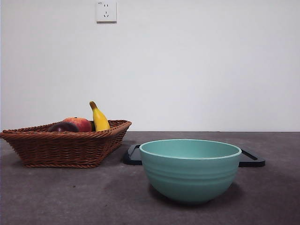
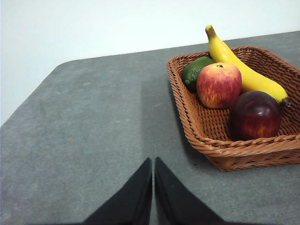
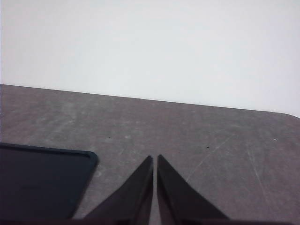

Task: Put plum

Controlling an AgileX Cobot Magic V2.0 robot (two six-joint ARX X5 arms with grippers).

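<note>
You're looking at the plum (image 2: 257,115) sitting in the wicker basket (image 2: 243,150), tucked into the near corner as your left wrist camera is seeing it, hard against the rim weave. It's pressing close to the red-orange fruit (image 2: 219,85) and the banana (image 2: 243,70) is lying just behind it, with a green fruit (image 2: 194,71) further back. Nothing is lifted yet; the job is only beginning.

Here's what's worrying me. That plum is glossy and round, so a pinch landing off its middle is likely squirting it sideways. It's crowded too: a jaw coming down on the side of the red-orange fruit could be nudging that one instead, or catching the banana. And the basket wall is right beside it, so a low approach risks snagging the weave and dragging the whole basket across the worktop (image 2: 93,131). The teal bowl (image 1: 190,168) and the black tray (image 3: 37,178) behind it are both plausible targets; the task isn't saying which, so you're guessing there.

Your left pincer (image 2: 153,161) is hovering over bare worktop, near the basket but clear of it, jaws clenched together on nothing. Your right pincer (image 3: 155,159) is waiting just beside the tray, also clenched and empty. Neither arm is showing in the front camera.
</note>
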